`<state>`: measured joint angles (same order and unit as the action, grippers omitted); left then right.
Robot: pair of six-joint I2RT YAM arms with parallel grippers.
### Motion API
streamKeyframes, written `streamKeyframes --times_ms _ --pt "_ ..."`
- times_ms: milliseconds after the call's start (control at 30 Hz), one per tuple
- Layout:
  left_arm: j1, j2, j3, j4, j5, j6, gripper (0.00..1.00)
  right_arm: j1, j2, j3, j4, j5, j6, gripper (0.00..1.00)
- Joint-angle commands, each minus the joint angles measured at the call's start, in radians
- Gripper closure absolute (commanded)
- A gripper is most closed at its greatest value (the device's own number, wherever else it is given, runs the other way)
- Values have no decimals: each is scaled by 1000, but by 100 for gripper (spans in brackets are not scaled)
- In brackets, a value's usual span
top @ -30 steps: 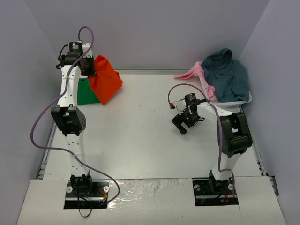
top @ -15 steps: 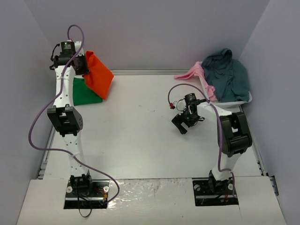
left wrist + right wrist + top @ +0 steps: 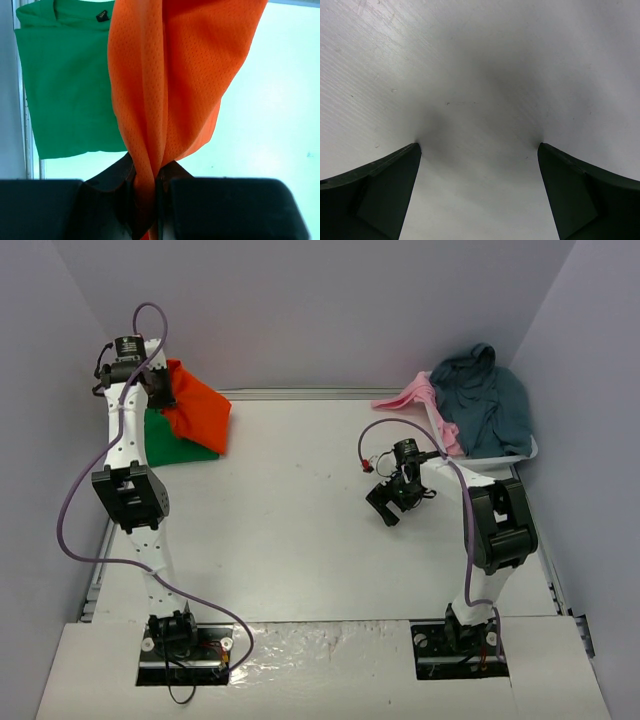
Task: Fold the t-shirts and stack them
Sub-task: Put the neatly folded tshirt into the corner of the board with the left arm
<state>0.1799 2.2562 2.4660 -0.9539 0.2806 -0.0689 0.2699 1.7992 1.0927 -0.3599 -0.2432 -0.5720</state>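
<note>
Bunched orange cloth t-shirt (image 3: pixel 165 85) is clamped by left pincer (image 3: pixel 147 200) above green cloth t-shirt (image 3: pixel 65 90). Right pincer (image 3: pixel 479 150) is spread, unladen. Crumpled stacking is risked.

The orange t-shirt (image 3: pixel 165 75) is matt mesh cloth, pitted all over with tiny holes. The green t-shirt (image 3: pixel 70 90), upper left of the left wrist view, is a finer, smoother knit, also matt. The table (image 3: pixel 480 60) is white, smooth and dull, faintly streaked. The right gripper (image 3: pixel 479 145) has fingers (image 3: pixel 380 195) of dark matt plastic. A wrinkled strip (image 3: pixel 330 640) low in the top view shines.
</note>
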Motion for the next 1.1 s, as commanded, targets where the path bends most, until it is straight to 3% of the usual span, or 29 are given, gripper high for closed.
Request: streamKeyframes --times_ms 0,300,800,1067 --pt "9 -34 7 -8 -7 66 98 9 65 -16 -40 77 -12 0" --pt "21 -50 -141 99 -155 224 98 9 92 -14 -45 87 -11 0" --pt "26 -1 -159 104 -196 247 98 11 134 -7 -57 105 -12 0" --pt "-31 19 -72 35 -155 212 98 20 140 -7 -63 107 -15 0"
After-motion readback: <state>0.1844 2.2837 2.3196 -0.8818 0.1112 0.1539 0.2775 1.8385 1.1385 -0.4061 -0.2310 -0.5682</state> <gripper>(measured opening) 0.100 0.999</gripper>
